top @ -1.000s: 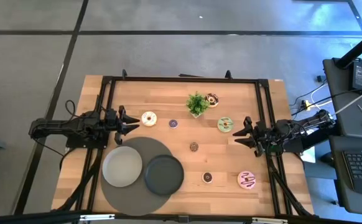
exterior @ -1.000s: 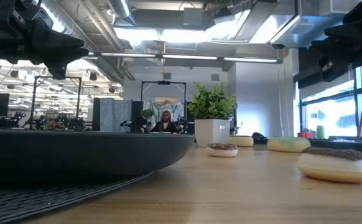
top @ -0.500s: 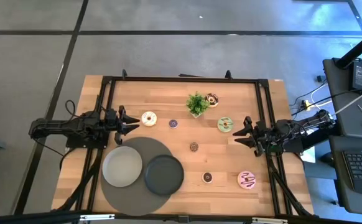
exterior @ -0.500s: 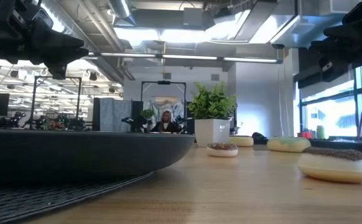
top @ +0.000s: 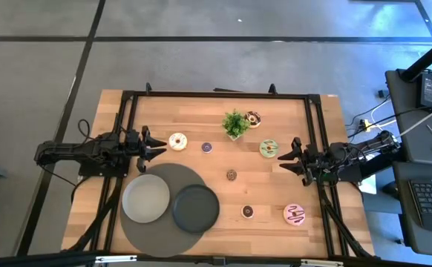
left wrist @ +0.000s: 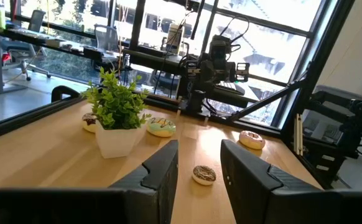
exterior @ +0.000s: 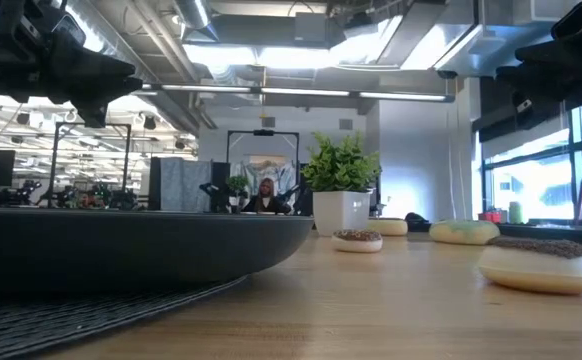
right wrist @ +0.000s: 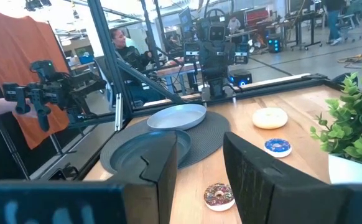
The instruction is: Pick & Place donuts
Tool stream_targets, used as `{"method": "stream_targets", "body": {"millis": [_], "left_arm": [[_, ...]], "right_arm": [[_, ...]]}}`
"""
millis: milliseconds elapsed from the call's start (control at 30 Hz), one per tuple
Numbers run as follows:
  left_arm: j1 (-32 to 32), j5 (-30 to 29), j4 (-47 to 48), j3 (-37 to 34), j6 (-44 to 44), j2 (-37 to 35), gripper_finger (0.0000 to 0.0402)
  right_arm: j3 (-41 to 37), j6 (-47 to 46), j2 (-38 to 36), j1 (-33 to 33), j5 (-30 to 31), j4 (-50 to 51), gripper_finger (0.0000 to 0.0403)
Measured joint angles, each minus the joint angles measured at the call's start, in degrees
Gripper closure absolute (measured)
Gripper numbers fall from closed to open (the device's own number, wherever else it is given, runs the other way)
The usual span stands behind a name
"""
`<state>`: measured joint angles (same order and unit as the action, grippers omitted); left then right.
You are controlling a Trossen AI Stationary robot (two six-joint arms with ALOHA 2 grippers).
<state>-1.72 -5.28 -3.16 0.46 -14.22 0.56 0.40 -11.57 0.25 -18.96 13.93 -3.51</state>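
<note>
1. Seen from above, the left pincer [top: 159, 147] hangs open just beside the cream donut [top: 177, 141]; the right pincer [top: 283, 162], open too, sits near the green donut [top: 269, 148].
2. Through the left wrist, a small brown donut [left wrist: 203, 174] lies on the desk [left wrist: 56, 155] beyond the parted fingers [left wrist: 162, 168].
3. Through the right wrist, the same brown donut [right wrist: 219, 195] lies beyond its fingers [right wrist: 162, 163].

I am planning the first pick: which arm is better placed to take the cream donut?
Left, probably. The left gripper is open and empty, right beside the cream donut. The right gripper waits across the table, next to the green donut.
</note>
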Motion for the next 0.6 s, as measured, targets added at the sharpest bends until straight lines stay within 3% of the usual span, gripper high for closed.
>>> {"method": "stream_targets", "body": {"millis": [200, 367, 467, 600], "left_arm": [[0.00, -0.28, -1.89, -0.01, -2.66, 0.02, 0.0286], [-0.10, -10.59, -9.88, 0.14, -9.67, 0.02, 0.0286], [-0.05, -10.51, -8.60, 1.91, -6.05, 1.91, 0.0288], [-0.10, -12.41, -2.73, 8.54, -2.75, 10.72, 0.0293]], "right_arm": [[-0.02, -4.31, 0.00, 0.00, 0.09, 0.00, 0.0271], [0.00, -11.12, 0.00, 0.00, 1.19, -0.06, 0.0271], [0.00, -11.96, 0.00, 0.02, 5.81, -0.50, 0.0271], [-0.02, -11.93, 0.00, 0.04, 14.28, -1.07, 0.0271]]}}
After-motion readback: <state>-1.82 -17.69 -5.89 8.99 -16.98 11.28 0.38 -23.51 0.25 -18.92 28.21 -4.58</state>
